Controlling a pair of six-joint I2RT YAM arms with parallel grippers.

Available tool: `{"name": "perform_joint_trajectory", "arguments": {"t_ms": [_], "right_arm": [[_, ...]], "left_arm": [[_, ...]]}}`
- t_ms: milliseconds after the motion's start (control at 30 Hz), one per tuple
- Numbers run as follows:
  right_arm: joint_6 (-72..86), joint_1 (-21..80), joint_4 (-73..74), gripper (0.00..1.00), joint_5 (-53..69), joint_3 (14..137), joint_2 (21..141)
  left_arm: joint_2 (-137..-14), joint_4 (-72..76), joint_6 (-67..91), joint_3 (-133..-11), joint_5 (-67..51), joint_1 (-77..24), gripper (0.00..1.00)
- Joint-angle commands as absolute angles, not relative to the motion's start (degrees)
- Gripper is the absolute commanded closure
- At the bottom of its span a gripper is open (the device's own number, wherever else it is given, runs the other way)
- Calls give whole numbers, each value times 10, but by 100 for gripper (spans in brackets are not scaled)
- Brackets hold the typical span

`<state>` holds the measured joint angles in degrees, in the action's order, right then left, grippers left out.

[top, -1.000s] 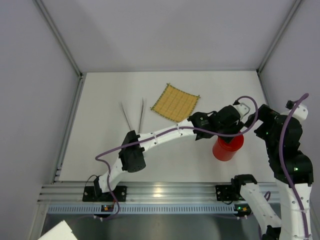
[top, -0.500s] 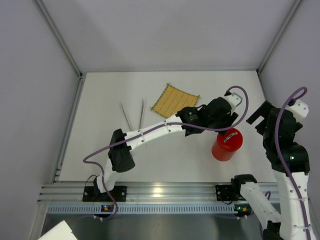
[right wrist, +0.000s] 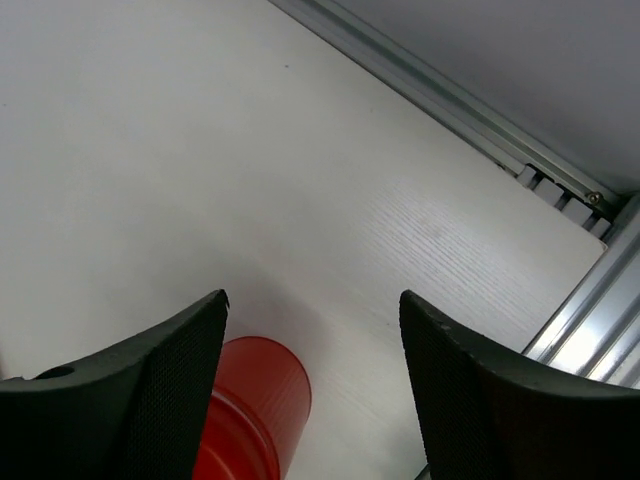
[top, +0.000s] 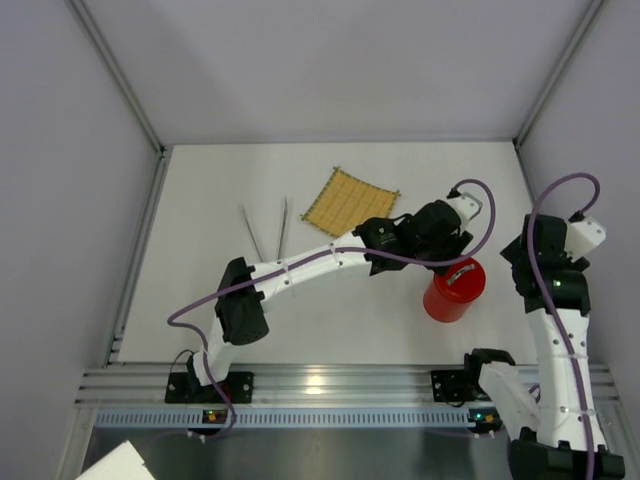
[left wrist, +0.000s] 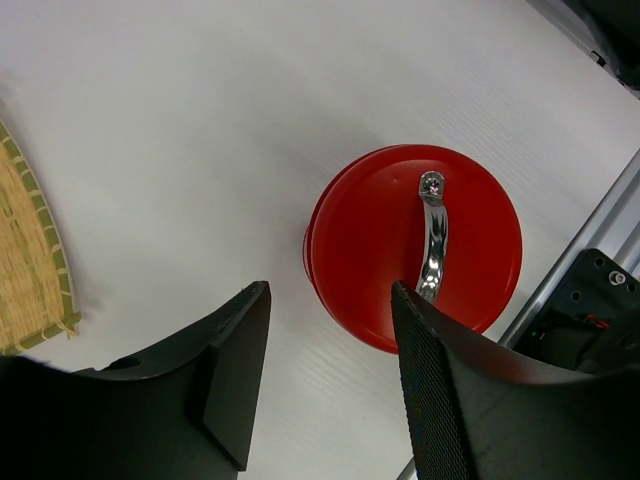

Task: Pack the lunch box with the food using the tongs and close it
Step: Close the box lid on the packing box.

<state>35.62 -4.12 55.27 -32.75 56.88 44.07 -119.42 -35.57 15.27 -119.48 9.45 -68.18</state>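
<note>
A white desk (top: 200,300) boxed in by plain grey walls, with an aluminium rail (top: 330,385) along its near edge, carries the scene. The lunch box (top: 452,298), a bright red cylinder, stands upright on the right-hand side of the desk, not far from the rail. Its round red lid (left wrist: 385,240) sits on top, a curved silvery handle (left wrist: 432,240) fixed across it. The left arm (top: 310,268) reaches in a long arc across the desk. Its left gripper (left wrist: 330,290) hangs directly above the lunch box, jaws apart, with nothing between them and no contact with the lid. In the left wrist view the two dark fingers (left wrist: 235,370) frame the red lid from above, with the handle close to the finger on the right of that view. The right arm (top: 560,330) stands at the right edge of the desk, clear of the lunch box. Its right gripper (right wrist: 312,300) is raised over bare desk, jaws likewise parted and holding nothing. The right wrist view catches the box's red wall low in the frame, next to one finger. The tongs (top: 268,228) lie flat on the desk in a narrow V, well apart from the lunch box and just left of a yellow woven mat (top: 350,203), which lies at an angle toward the back
</note>
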Motion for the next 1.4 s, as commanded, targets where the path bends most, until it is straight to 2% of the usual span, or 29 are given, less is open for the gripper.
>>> {"name": "perform_joint_trajectory", "arguments": {"t_ms": [0, 67, 100, 200, 367, 433, 600, 1100, 1367], "right_arm": [[359, -91, 505, 33, -288, 543, 446], [353, -113, 490, 38, -249, 520, 452], [353, -128, 486, 44, -236, 513, 453], [357, -141, 469, 55, -202, 491, 455], [362, -142, 453, 63, -168, 460, 468], [367, -143, 441, 71, -159, 441, 470], [380, -146, 422, 81, -136, 405, 470], [393, -147, 374, 93, -58, 322, 466], [396, -146, 352, 96, -28, 303, 472]], "left_arm": [[-1154, -323, 154, -1188, 85, -683, 44], [-1154, -322, 155, -1188, 83, -683, 44], [-1154, -323, 156, -1187, 81, -683, 44], [-1155, -321, 156, -1188, 79, -683, 44], [-1151, -322, 157, -1185, 78, -683, 44], [-1150, -321, 158, -1184, 78, -683, 44], [-1142, -320, 159, -1176, 80, -683, 44], [-1133, -306, 165, -1155, 61, -686, 45], [-1145, -313, 163, -1154, 57, -693, 46]]}}
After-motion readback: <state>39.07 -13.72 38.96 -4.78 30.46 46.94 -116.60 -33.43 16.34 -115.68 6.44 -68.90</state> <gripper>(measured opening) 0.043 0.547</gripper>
